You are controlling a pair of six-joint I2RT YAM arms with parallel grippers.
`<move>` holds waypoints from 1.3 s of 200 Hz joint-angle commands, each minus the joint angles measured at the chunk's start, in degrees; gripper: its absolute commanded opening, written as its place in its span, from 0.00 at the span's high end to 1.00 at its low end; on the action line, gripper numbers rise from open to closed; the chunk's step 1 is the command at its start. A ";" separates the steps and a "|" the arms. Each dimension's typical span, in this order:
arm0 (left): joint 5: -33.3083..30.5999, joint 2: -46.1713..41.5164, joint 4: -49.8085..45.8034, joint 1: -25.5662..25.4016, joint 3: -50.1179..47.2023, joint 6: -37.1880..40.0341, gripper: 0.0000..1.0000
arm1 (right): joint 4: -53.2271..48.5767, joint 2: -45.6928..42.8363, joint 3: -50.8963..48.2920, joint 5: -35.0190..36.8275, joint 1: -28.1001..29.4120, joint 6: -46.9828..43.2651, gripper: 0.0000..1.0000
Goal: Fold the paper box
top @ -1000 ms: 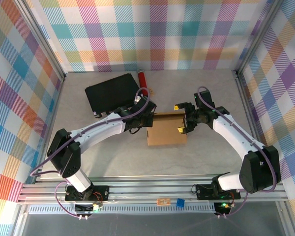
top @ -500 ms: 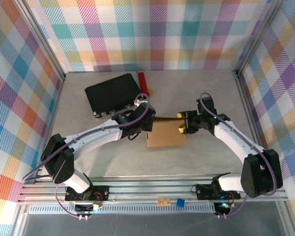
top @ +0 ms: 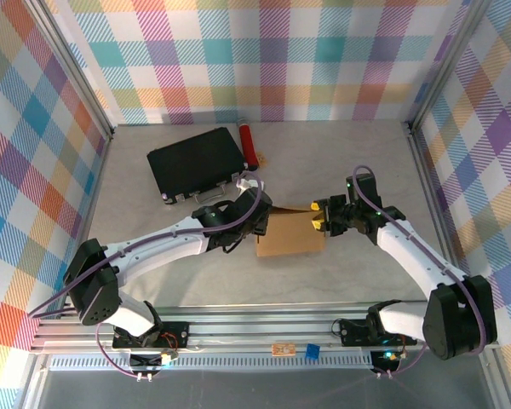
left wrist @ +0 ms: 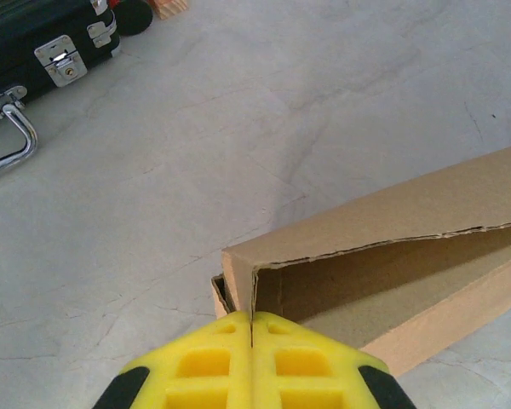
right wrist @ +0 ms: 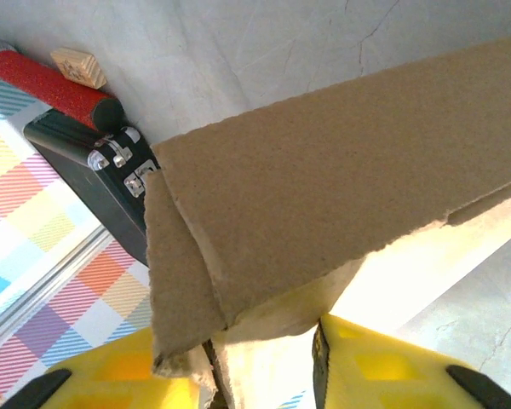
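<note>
- Paper box (top: 291, 236): brown cardboard, partly folded, lying near the centre of the table (top: 366, 162).
- Left gripper (left wrist: 252, 328): yellow fingers pressed together at the box's left corner.
- Right gripper (right wrist: 262, 345): fingers apart, straddling the box's right wall.

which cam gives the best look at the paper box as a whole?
Top external: nearly the whole paper box is in frame, lying on the table. Left wrist shows just one corner and the open inside; right wrist is a close-up of a flap.
</note>
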 commanded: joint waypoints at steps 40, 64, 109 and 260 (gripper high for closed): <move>-3.35 -1.43 3.44 -2.86 -2.13 3.11 1.00 | -0.89 -1.70 -2.96 1.74 -0.25 0.89 0.72; -4.54 -1.71 3.60 -3.57 -2.92 3.62 1.00 | -0.84 -2.75 -3.94 2.34 -0.25 1.15 0.75; -5.70 -2.32 3.63 -4.37 -3.83 4.49 1.00 | -1.59 -5.10 -5.94 2.78 -0.31 0.39 0.70; -10.77 -5.98 1.12 -8.95 -6.42 -0.42 0.76 | 0.97 -16.07 -17.46 6.12 -0.25 1.23 0.74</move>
